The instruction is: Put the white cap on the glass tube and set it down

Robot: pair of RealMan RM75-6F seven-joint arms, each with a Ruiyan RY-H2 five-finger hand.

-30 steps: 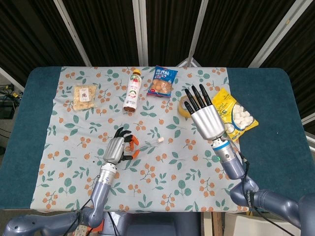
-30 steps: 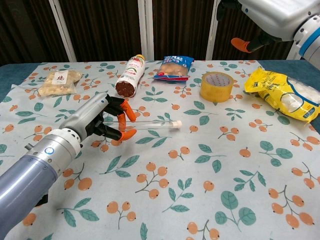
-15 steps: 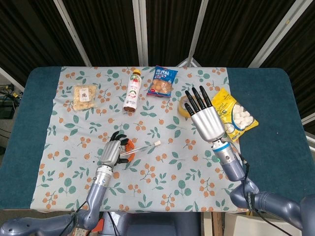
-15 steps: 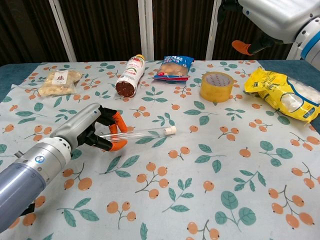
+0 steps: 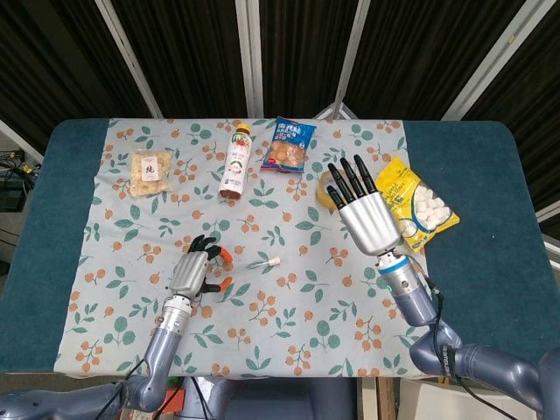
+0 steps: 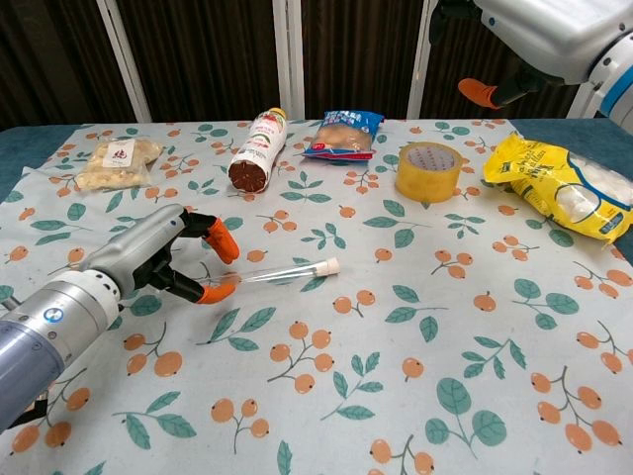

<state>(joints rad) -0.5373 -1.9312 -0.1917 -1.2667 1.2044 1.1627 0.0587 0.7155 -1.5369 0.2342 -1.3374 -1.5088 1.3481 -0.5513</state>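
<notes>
- On the table (image 5: 490, 210) lies a cloth (image 5: 289, 328) printed with leaves and orange fruit, its teal margins bare at left and right; dark slatted panels stand behind.
- Along the far edge: nut packet (image 5: 150, 168), bottle (image 5: 234, 161), snack bag (image 5: 290, 145), tape roll (image 6: 429, 169), yellow bag (image 5: 422, 206).
- Mid-cloth, the glass tube (image 6: 272, 273) lies flat with its white cap (image 6: 331, 265) on.
- Left hand (image 6: 158, 259) rests spread, fingertips just beside the tube's bare end, nothing held.
- Right hand (image 5: 363, 210) hovers raised, fingers extended, holding nothing.
</notes>
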